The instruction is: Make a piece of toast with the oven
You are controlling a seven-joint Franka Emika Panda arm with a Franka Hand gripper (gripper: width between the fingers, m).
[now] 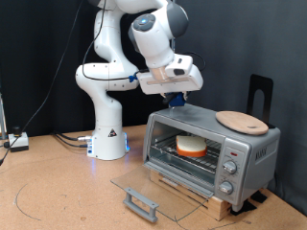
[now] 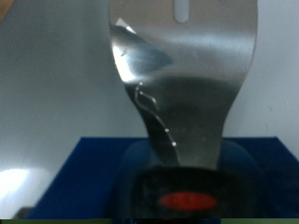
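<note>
Brown wood counter (image 1: 58, 192), black curtain, no readable labels. Oven (image 1: 211, 151) door's flopped open, toast (image 1: 189, 146) on the rack; hand (image 1: 174, 98) hovering above, gripping a metal spatula.

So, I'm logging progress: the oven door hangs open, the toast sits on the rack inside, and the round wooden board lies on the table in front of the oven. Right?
Not quite. The round wooden board lies on top of the oven, not on the table, as the exterior view shows. The rest holds: the glass door hangs open and the toast sits on the rack inside.
</note>
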